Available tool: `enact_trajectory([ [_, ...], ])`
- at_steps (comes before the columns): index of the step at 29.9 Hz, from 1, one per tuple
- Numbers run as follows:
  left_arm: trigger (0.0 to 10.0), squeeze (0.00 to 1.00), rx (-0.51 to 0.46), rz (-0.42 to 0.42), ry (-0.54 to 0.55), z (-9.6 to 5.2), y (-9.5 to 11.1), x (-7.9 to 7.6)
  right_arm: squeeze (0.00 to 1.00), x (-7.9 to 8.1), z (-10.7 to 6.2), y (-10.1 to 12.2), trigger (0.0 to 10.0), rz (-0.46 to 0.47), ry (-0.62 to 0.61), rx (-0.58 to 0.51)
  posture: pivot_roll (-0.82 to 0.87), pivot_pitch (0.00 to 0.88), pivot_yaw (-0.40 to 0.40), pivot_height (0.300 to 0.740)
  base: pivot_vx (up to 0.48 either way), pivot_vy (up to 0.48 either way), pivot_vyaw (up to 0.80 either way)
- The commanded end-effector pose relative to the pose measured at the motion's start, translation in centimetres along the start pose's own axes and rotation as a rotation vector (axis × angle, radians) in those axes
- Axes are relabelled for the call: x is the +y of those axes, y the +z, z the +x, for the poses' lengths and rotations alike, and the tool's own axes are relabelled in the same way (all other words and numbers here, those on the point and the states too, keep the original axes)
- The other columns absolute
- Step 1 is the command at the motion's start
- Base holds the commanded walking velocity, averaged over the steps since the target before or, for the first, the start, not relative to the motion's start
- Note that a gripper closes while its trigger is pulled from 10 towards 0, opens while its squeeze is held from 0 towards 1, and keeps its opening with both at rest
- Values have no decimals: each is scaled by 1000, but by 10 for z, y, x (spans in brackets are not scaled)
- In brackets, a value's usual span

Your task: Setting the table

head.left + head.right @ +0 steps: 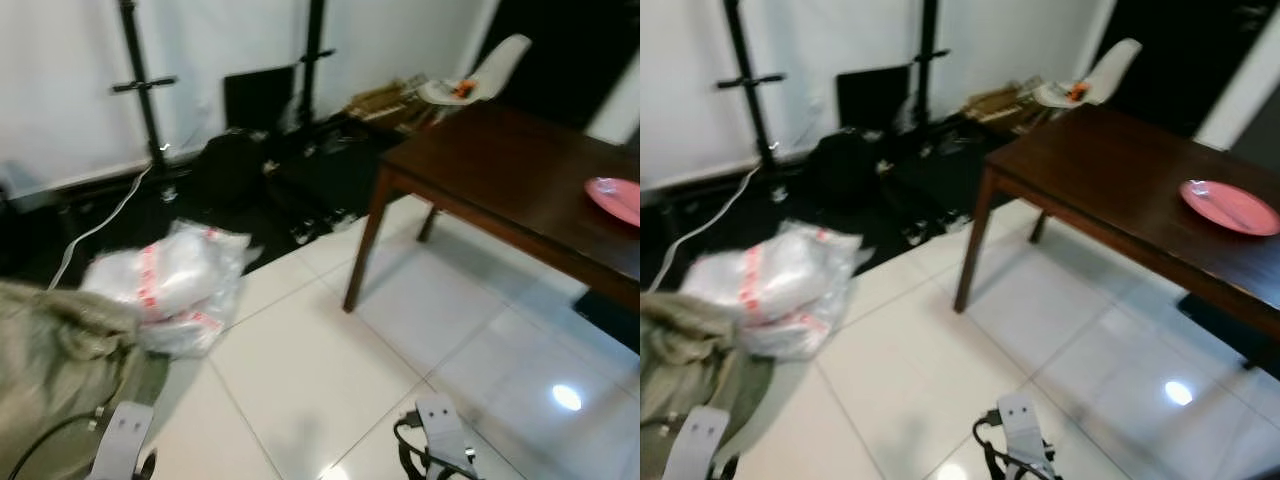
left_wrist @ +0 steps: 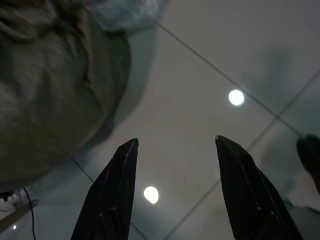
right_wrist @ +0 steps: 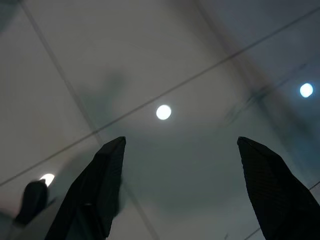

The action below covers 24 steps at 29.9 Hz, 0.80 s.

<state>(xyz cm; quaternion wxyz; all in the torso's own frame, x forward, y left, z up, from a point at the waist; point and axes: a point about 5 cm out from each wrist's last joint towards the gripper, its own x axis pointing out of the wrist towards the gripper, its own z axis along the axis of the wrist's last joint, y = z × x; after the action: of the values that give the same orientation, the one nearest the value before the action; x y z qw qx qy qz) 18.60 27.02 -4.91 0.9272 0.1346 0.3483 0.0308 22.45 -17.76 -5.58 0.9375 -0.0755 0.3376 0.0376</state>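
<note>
Both grippers, left gripper (image 2: pixel 175 165) and right gripper (image 3: pixel 182 165), hanging low over the tile floor (image 1: pixel 330 370), fingers spread, carrying nothing; looks like approach stage, pink plate (image 1: pixel 1230 207) already on the dark wooden table (image 1: pixel 1110 160), next probably fetching more tableware.

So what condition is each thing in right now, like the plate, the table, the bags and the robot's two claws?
pink plate: flat on the table, a utensil on it
dark wooden table: standing, mostly bare
white plastic bag: crumpled on the floor
olive cloth bag: slumped beside it
left gripper: open, holding nothing, over floor tiles
right gripper: open, holding nothing, over floor tiles
</note>
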Motion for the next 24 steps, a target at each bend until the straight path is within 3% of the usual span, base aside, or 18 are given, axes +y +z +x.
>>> enact_trajectory([
  [1,10000,0,12,-1,-6,0,-2,-2,0,-2,-2,-5,10000,-7,-5,23,54,15,32,740,0,0,-788],
  [24,10000,0,-1,-7,-3,2,2,0,0,-2,-1,-5,10000,-5,-4,19,53,13,37,740,0,0,-788],
])
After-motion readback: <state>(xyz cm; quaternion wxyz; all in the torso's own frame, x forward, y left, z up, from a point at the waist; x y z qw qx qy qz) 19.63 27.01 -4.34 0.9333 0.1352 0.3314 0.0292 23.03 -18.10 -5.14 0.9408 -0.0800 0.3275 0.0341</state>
